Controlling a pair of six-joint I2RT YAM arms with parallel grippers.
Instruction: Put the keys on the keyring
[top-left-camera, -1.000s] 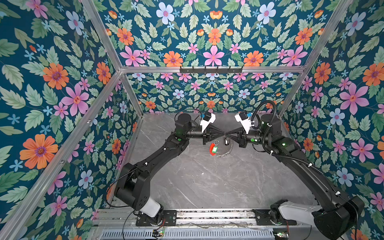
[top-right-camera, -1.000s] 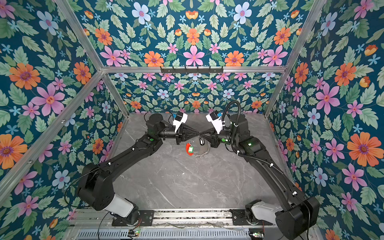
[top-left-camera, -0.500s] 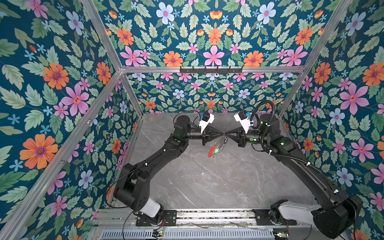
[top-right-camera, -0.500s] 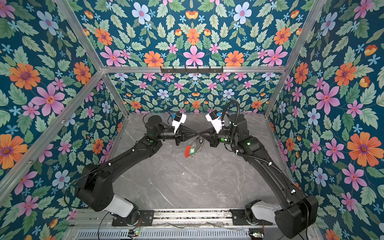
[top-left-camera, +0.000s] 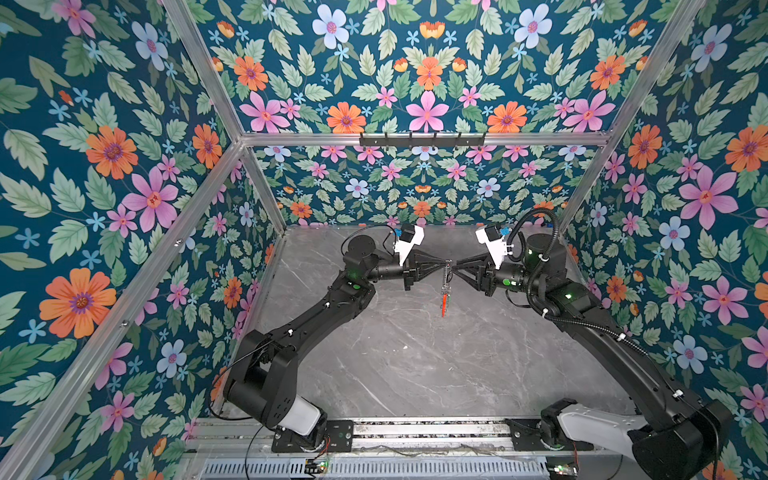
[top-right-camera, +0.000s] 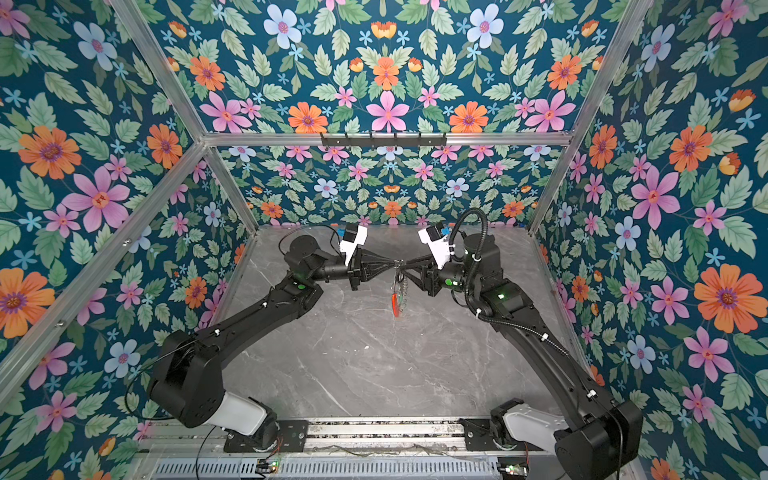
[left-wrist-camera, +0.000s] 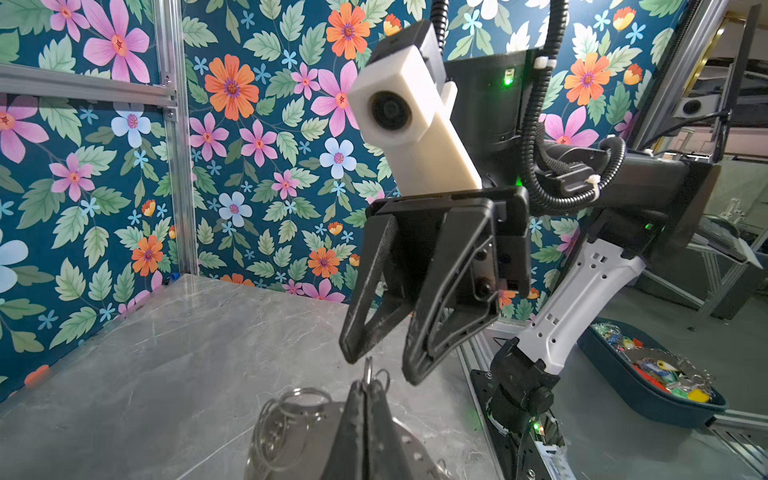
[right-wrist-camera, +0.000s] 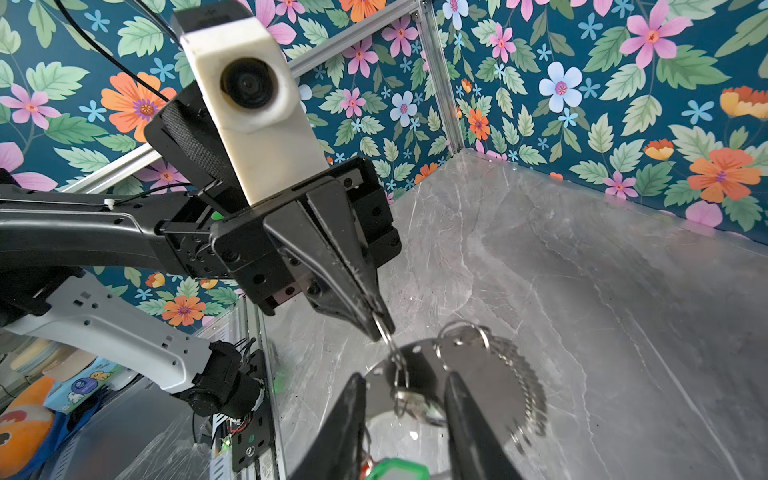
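Observation:
The keyring hangs edge-on above the table, its red-orange arc lowest. My left gripper is shut on a small split ring at the hoop's top. In the left wrist view the grey hoop lies under its jaws. My right gripper faces it tip to tip, open, its fingers on either side of a ring and a small silver key without touching. A green tag hangs lower. The hoop's fringed edge shows beside it.
A dark bin of coloured tags and rings sits outside the cell, past the right arm's base. A black hook rail is mounted on the back frame. Floral walls close in three sides.
The keyring has swung from tilted to hanging straight down, edge-on. The left gripper finished closing on the ring. The right gripper's jaws have parted.

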